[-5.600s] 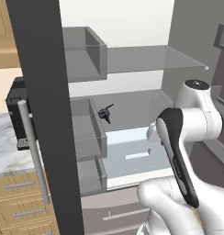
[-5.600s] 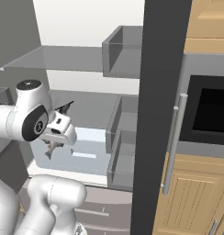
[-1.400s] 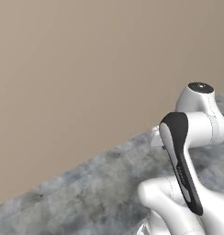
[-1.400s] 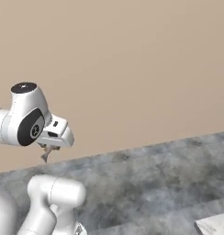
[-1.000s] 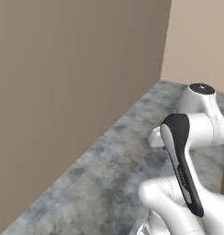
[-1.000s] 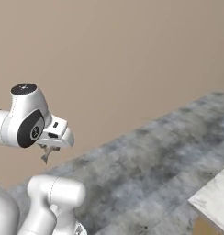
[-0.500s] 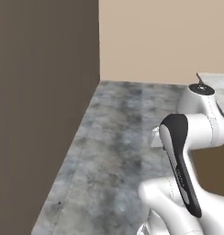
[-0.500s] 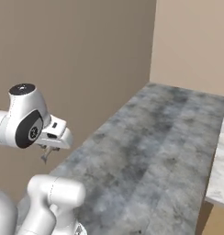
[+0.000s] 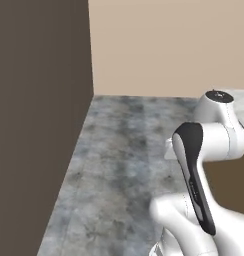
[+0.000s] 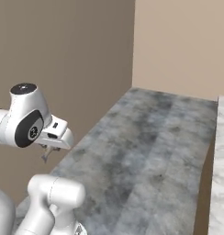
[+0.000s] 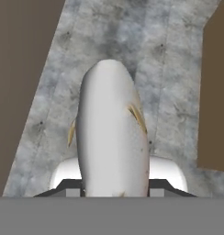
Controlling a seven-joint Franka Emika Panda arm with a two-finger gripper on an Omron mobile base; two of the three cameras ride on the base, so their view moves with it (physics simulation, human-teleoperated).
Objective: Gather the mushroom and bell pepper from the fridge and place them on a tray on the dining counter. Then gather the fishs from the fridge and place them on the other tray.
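I am looking down the hand view at a fish [image 11: 113,133], a pale silvery-grey body with small yellowish fins, standing lengthwise up the middle of the picture. The gripper [image 11: 114,186] is clamping it: the dark finger tips [image 11: 68,185] are pressing against its flanks on both sides. Beneath the fish I am seeing a mottled grey stone floor [image 11: 155,69], bordered by a dark brown wall [image 11: 17,69]. In the right base view the gripper [image 10: 46,155] is hanging off the white arm [image 10: 24,121] above that floor [image 10: 141,151], and something slim is poking out below it, too small to identify. A beige wall [image 9: 169,45] is closing the far end in the left base view.
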